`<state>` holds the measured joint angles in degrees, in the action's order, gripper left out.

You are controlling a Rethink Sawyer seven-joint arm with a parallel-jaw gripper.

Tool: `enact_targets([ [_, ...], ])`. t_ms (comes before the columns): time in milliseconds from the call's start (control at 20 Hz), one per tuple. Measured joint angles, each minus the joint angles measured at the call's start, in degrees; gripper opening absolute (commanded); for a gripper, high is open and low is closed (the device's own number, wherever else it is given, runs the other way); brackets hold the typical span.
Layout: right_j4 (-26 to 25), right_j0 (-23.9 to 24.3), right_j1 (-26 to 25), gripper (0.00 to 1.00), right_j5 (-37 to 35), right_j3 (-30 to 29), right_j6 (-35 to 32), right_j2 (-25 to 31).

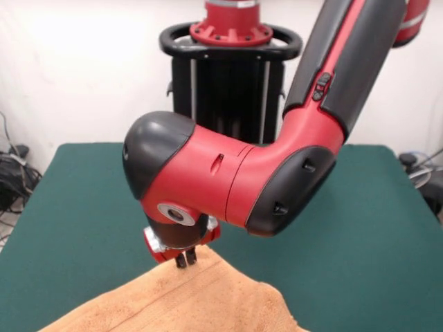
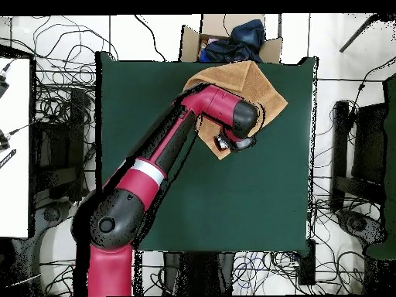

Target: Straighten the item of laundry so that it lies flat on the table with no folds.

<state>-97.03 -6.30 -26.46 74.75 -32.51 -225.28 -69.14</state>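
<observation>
**Robot claw at the corner of a bunched towel, flattening far from finished**

We see 1 red and black robot arm (image 1: 235,180) reaching down over a dark green table (image 1: 367,242). Its claw (image 1: 185,260) sits right at a corner of a peach-tan towel (image 1: 201,301). In the front view, the 2 short dark fingertips (image 1: 190,259) look drawn close together at the cloth's corner, so we judge the claw is pinched shut on the towel, though the actual contact is small and hard to confirm.

The towel lies at the table edge farthest from the robot's base. From above, it (image 2: 255,81) appears as a rough diamond partly hidden beneath the arm (image 2: 166,158), with 1 corner poking out just below the wrist. Its upper edge reaches the table's border and may hang over slightly. In the front view the cloth lies low on the table under the claw, with a woven band visible near the corner.

We judge the task to be at an early or middle stage: the towel is not flat, it looks doubled over on itself, and it still needs spreading out.

The rest of the felt-like tabletop (image 2: 201,193) is bare. Around it we see a white floor covered in tangled black cables (image 2: 54,108), a cardboard box (image 2: 232,42) holding dark blue fabric beyond the far edge, and a plain white wall behind the robot's black pedestal (image 1: 228,83).
</observation>
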Motion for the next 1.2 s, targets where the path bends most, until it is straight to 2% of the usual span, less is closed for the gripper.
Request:
enact_targets([
  [900, 1.0, -0.3, 0.5, 0.00, -0.9, -0.8, 0.0, 0.2],
  [1200, -1.3, -1.6, -0.1, 0.00, 3.4, -1.8, 0.0, 0.2],
])
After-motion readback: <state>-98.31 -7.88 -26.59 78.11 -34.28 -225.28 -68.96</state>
